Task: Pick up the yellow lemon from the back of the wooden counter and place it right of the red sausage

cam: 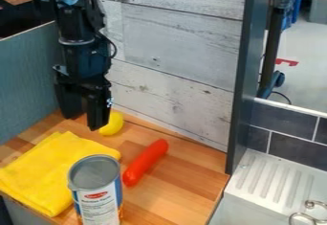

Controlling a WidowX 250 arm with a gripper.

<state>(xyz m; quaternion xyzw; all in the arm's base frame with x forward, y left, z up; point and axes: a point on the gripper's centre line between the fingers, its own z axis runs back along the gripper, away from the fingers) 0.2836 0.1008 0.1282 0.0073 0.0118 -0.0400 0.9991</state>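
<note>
Metal-topped can (96, 190); folded cloth (48, 171) at 10 o'clock, rounded red stick (146, 163) at 2, smooth ball (113, 124) at 12 nr gripper (83, 119), jaws wide.

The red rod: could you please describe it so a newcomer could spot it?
Find the wooden counter by the plank wall, then the upright can. Just right of it, the rod lies slanted, red where the cloth and round thing are yellow.

yellow ball (113, 124): partly behind claw (83, 121) | can (98, 195): bottom cut off | arm (83, 39): top cut off
</note>
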